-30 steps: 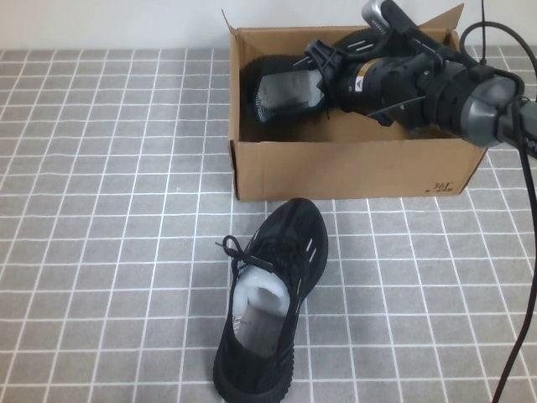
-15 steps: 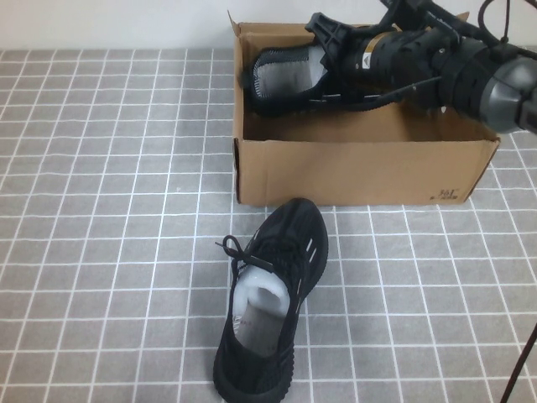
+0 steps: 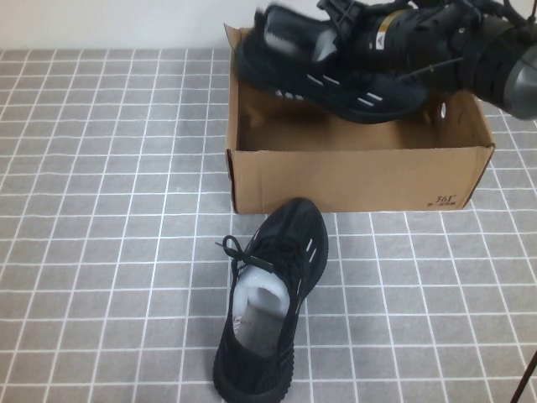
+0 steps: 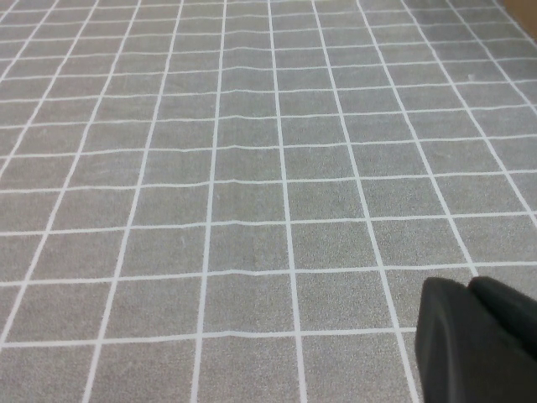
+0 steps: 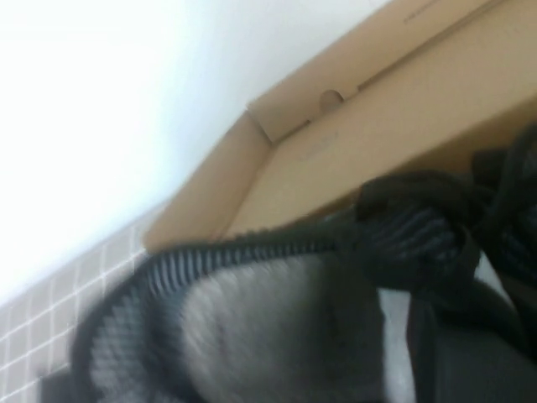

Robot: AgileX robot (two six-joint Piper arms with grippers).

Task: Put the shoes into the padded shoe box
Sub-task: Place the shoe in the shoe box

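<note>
One black knit sneaker [image 3: 336, 75] hangs tilted above the back of the brown cardboard shoe box [image 3: 352, 178], its white dash stripes facing me. My right gripper [image 3: 348, 34] is shut on its collar. In the right wrist view the shoe's grey lining [image 5: 252, 327] shows in the lower part of the frame, with the box wall [image 5: 377, 109] behind it and the right gripper [image 5: 403, 336] clamped on the rim. The second sneaker [image 3: 268, 302] lies on the tiled cloth in front of the box, toe toward it. My left gripper [image 4: 474, 290] is shut and empty above bare cloth, out of the high view.
The grey checked cloth [image 3: 101, 252] covers the table. A white wall runs behind the box. The right arm's cable [image 3: 527, 378] hangs at the right edge. Open cloth lies left of the box and either side of the loose sneaker.
My right gripper has lifted the held sneaker up out of the box's back and rolled it so its striped side shows. The box has shifted slightly. The loose sneaker has not moved.
</note>
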